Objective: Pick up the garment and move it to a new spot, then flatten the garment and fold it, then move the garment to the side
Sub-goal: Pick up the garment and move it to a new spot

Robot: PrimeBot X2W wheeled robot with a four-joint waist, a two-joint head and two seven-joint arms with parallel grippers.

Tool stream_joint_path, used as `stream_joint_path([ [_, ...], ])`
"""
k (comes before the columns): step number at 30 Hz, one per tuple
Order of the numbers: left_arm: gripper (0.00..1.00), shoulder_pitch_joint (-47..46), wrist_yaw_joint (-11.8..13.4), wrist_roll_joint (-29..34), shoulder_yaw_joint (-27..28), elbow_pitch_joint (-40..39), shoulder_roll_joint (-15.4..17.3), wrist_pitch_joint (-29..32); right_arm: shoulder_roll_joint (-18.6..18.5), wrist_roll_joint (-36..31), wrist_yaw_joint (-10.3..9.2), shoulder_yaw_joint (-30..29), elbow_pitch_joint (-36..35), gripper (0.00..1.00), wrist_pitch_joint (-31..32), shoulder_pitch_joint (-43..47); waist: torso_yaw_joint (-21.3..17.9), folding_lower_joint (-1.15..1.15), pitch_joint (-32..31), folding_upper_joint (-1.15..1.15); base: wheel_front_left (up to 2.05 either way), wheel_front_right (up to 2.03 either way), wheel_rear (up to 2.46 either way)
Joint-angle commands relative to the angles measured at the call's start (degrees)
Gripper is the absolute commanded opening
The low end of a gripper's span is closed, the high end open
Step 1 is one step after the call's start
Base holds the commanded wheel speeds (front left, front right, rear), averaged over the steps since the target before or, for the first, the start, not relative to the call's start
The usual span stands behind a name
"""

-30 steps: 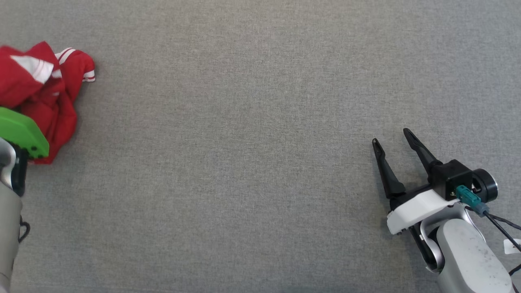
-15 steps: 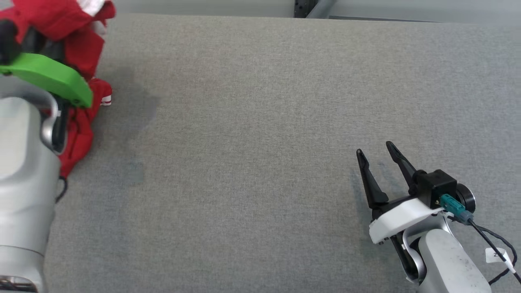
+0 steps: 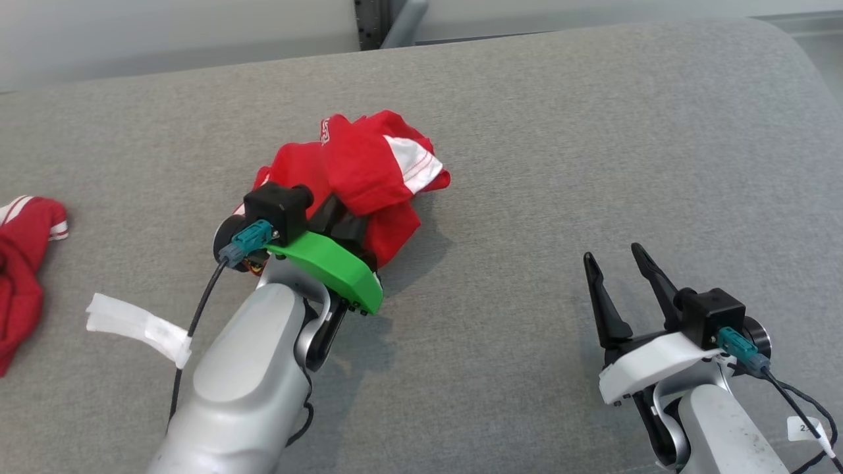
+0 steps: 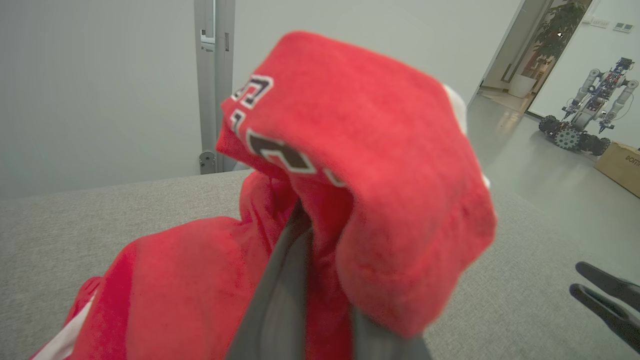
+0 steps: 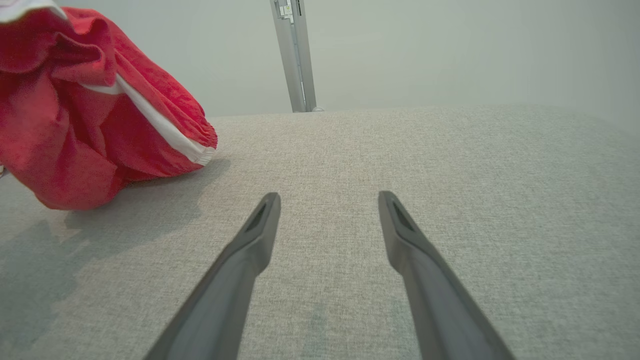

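We see the left claw (image 3: pixel 339 224) nearly closed, and it pinches a crumpled red cloth garment (image 3: pixel 369 168) with white trim and dark letters. The garment sits bunched over the claw's fingers (image 4: pixel 287 280), and it hangs mostly on the far and right side of them. It is a little left of the middle of the grey woven fabric surface (image 3: pixel 560 151). Its lower folds reach down toward the surface, but we cannot tell if they touch it. The right claw (image 3: pixel 612 253) is at the near right with its fingers spread wide and nothing between them. It is well apart from the garment. A second red garment (image 3: pixel 23 263) with white stripes lies at the far left edge.
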Motion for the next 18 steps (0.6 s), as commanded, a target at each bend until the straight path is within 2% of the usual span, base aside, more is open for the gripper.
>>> stream_joint_path([
  [1, 0.00, 0.9, -0.1, 0.6, 0.6, -0.3, -0.1, -0.2, 0.0, 0.2, -0.06, -0.2, -0.1, 1.00, -0.2, 0.2, -5.7, 0.00, 0.3, 0.49, 0.00, 0.00, 0.00],
  [3, 0.00, 3.0, -0.1, 1.9, 0.6, 1.0, -0.4, -0.1, 0.2, 0.5, -0.06, -0.2, 0.1, 1.00, -0.2, 0.3, -7.2, 0.00, 0.4, 0.49, 0.00, 0.00, 0.00],
  [4, 0.44, 3.7, -0.1, 1.5, 0.7, 1.0, -0.5, -0.1, 0.3, 0.5, -0.06, 0.0, 0.2, 1.00, -0.2, 0.3, -7.7, 0.00, 0.4, 0.49, 0.00, 0.00, 0.00],
  [5, 1.00, 4.6, -0.1, 1.6, 0.7, 2.1, -0.6, -0.1, 0.3, 0.7, -0.06, 0.2, 0.4, 1.00, -0.2, 0.2, -8.3, 0.00, 0.3, 0.49, 0.00, 0.00, 0.00],
  [10, 1.00, 10.2, -0.1, 3.4, 4.3, 3.0, 0.7, -0.1, 0.6, 1.9, -0.06, 0.1, 1.1, 1.00, -0.2, 0.4, -9.2, 0.00, -1.7, 0.49, 0.00, 0.00, 0.00],
  [18, 1.00, 23.1, 1.5, 7.7, 17.5, -3.1, 2.1, -0.1, 0.9, 1.4, -0.05, -0.5, 1.0, 1.00, -0.2, 2.8, -5.9, 0.00, -6.2, 0.49, 0.00, 0.00, 0.00],
])
